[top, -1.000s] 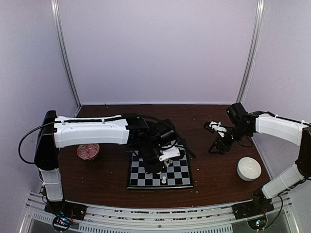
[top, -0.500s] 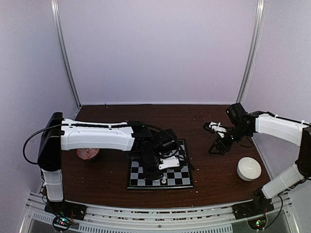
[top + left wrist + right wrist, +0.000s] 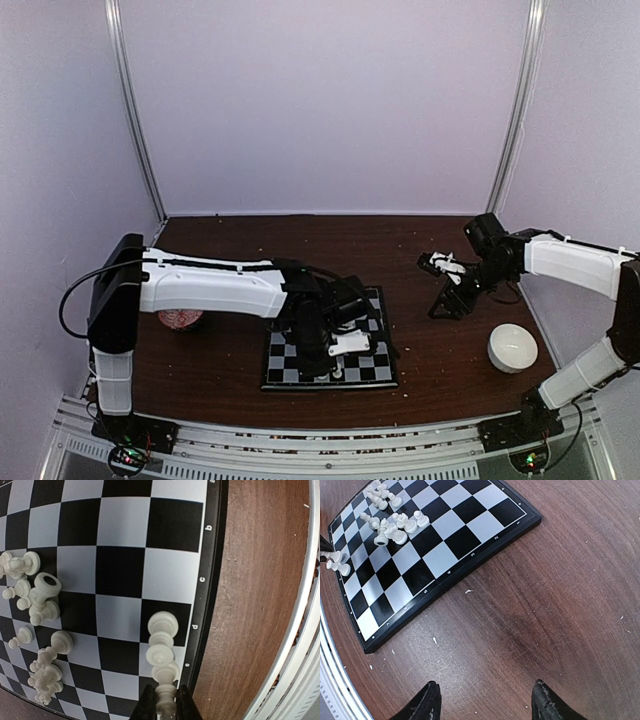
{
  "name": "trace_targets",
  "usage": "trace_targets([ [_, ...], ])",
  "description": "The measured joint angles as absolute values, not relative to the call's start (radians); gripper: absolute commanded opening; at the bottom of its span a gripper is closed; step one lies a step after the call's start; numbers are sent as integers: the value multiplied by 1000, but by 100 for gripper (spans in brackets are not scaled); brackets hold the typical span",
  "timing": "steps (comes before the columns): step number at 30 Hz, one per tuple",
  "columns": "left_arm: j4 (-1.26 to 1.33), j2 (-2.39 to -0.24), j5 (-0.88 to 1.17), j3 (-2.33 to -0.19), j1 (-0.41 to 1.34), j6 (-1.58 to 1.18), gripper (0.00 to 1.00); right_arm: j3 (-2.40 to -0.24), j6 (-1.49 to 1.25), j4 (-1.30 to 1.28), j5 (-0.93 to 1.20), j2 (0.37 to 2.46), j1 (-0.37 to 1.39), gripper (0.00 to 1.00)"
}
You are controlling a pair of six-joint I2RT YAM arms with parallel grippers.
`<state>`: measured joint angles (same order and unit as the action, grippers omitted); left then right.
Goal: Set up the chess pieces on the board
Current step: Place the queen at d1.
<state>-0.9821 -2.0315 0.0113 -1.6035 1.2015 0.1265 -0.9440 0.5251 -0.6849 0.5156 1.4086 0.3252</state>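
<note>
Pinching a piece between its fingers, the left gripper hangs low over the board, at the edge row by the rim letter e. The held piece is right against a standing piece on the d square; whether they touch I cannot tell. The other pieces lie jumbled a few squares away, apart from the gripper. The right gripper hovers released over the bare counter, off the board's corner.
</note>
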Motion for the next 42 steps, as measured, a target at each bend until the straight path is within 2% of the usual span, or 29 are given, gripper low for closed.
trace_targets([
  [10, -964, -2040, 5, -1590, 1193, 126, 0, -944, 525, -685, 516, 1415, 325, 62],
  [16, -954, -2040, 11, -1588, 1180, 126, 12, -944, 525, -686, 515, 1415, 326, 62],
  [19, -951, -2040, 12, -1585, 1179, 126, 15, -945, 525, -686, 516, 1417, 328, 62],
  [28, -947, -2040, 35, -1583, 1178, 129, 7, -946, 525, -687, 515, 1428, 332, 62],
  [42, -941, -2038, 56, -1576, 1172, 134, 5, -946, 525, -689, 515, 1433, 339, 62],
])
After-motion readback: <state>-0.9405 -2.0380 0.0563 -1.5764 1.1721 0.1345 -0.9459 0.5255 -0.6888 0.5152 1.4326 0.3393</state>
